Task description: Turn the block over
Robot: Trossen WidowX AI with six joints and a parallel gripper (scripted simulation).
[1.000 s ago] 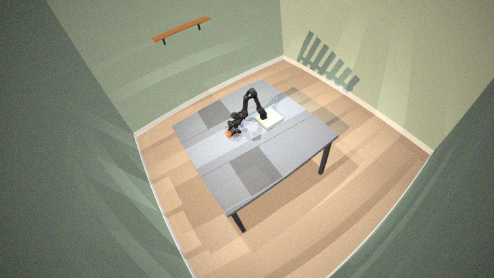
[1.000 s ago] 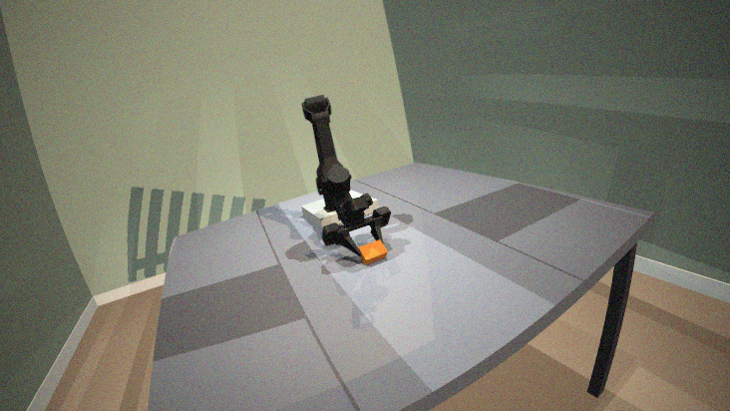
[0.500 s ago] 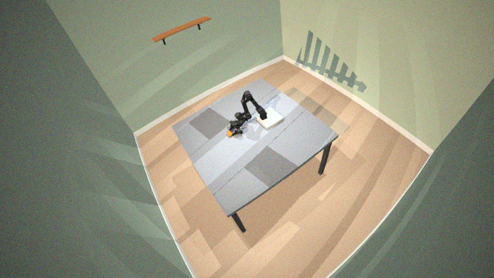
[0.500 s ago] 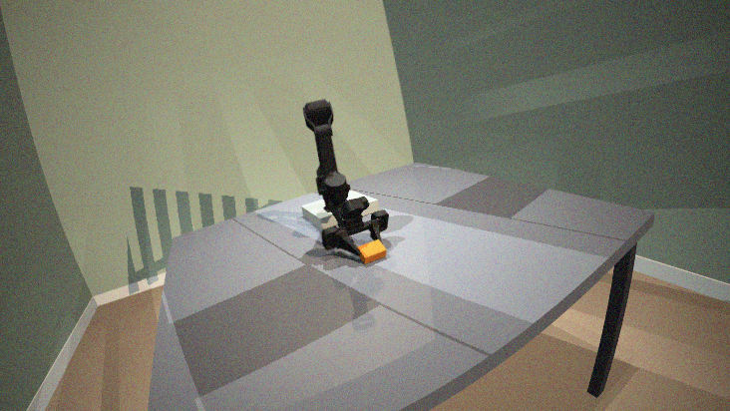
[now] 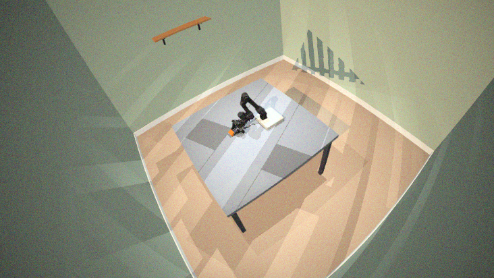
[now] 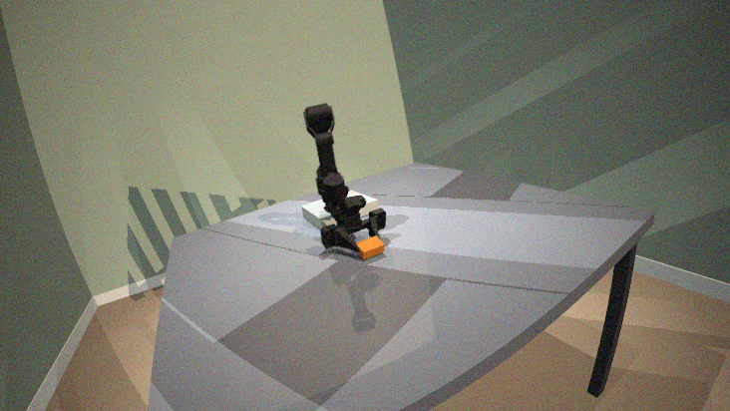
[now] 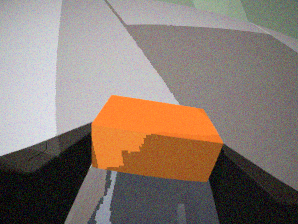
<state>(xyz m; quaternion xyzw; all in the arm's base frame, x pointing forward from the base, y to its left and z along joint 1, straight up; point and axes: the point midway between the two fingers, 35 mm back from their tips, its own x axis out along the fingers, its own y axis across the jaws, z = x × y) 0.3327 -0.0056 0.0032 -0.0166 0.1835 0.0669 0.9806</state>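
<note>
So in the top view, your black arm [image 5: 245, 103] [image 6: 325, 153] was folded over the far half of the gray table [image 5: 224, 176] [image 6: 285, 326], base up on the white slab [image 5: 275, 119] [image 6: 312, 209]. The gripper [image 5: 232, 132] [image 6: 368, 243] [image 7: 154, 137] reached out toward 8 o'clock from the base, with the orange block [image 5: 231, 133] [image 6: 370, 247] [image 7: 156, 145] right at its tip. You had the left table edge nearest the block, and a lot more tabletop running toward 5 and 6 o'clock. Wood floor [image 5: 290, 241] [image 6: 679, 352] ran around the table, and an orange-brown shelf [image 5: 181, 30] hung on the green wall up at 11 o'clock.

From the exterior view, you had the gripper really low, sort of lying along the table, with the block at its front, toward 5 o'clock from the base. It looked close to the surface, but I couldn't tell if it was touching. You had a wide stretch of gray toward 6 o'clock, banded with light and shadow, and a dark table leg [image 6: 612, 321] stood at 4 o'clock.

In the wrist view, you had the block gripped between the two dark fingers, one at 9 o'clock and one at 3. I couldn't make out the marked side on the faces showing.
</note>
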